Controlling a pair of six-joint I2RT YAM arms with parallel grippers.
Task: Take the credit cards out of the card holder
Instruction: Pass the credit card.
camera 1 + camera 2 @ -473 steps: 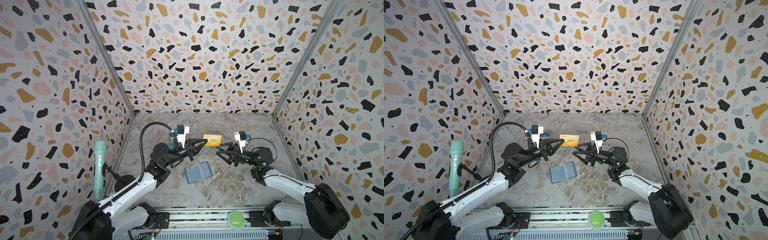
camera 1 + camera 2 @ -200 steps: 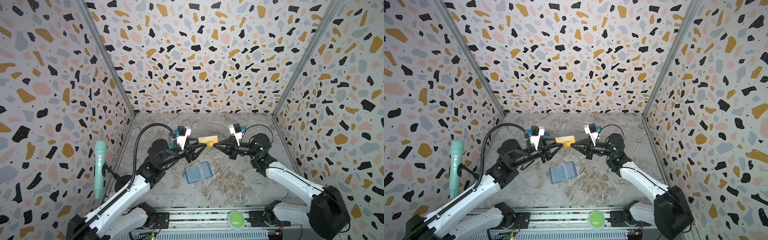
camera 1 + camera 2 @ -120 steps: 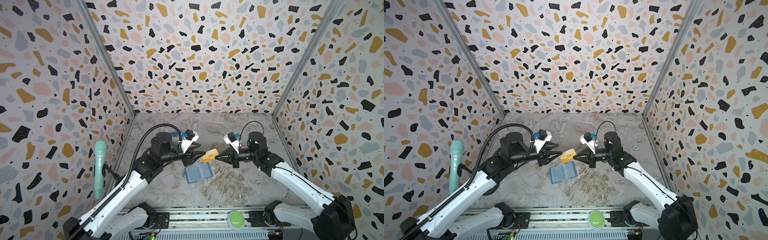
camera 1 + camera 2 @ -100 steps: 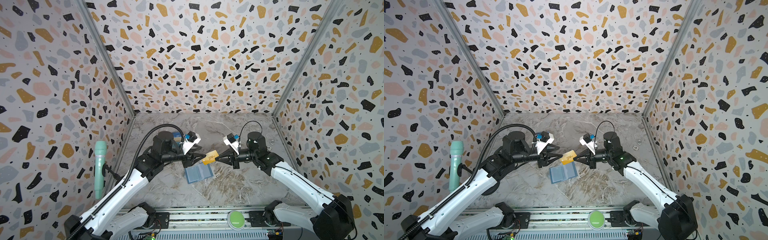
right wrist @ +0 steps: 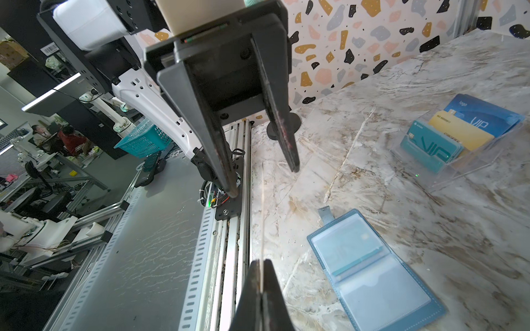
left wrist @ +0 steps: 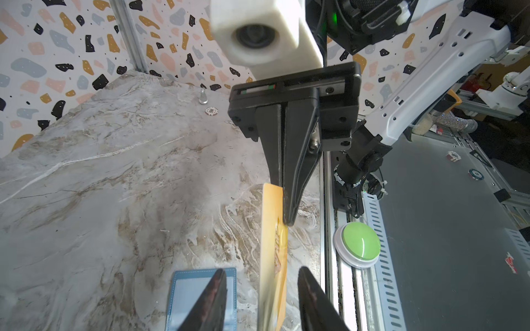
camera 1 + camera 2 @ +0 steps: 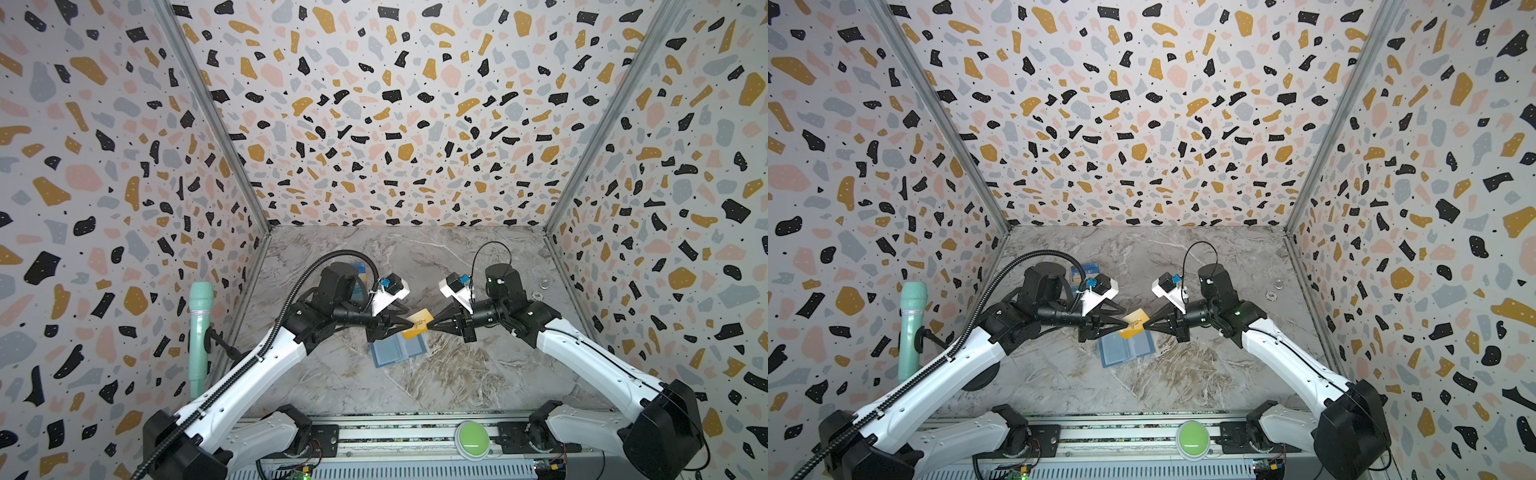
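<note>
The right gripper (image 7: 433, 327) pinches one end of the thin yellow plastic card (image 7: 417, 327), and its long side points straight between the apart, not-touching jaws of the left gripper (image 7: 401, 327).

- Both top views hang high and far off on the arm-base side of the holder (image 7: 397, 351), looking steeply down; they share nearly the whole table (image 7: 415, 257).
- The left wrist view sits low and close by the holder, facing over it to the right gripper (image 6: 286, 212) and the button (image 6: 358, 243).
- The right wrist view, equally close, faces back across the holder to the left gripper (image 5: 262, 182) and the case (image 5: 459, 143).
- All four share the holder and the card (image 7: 1133, 325) above it.
</note>
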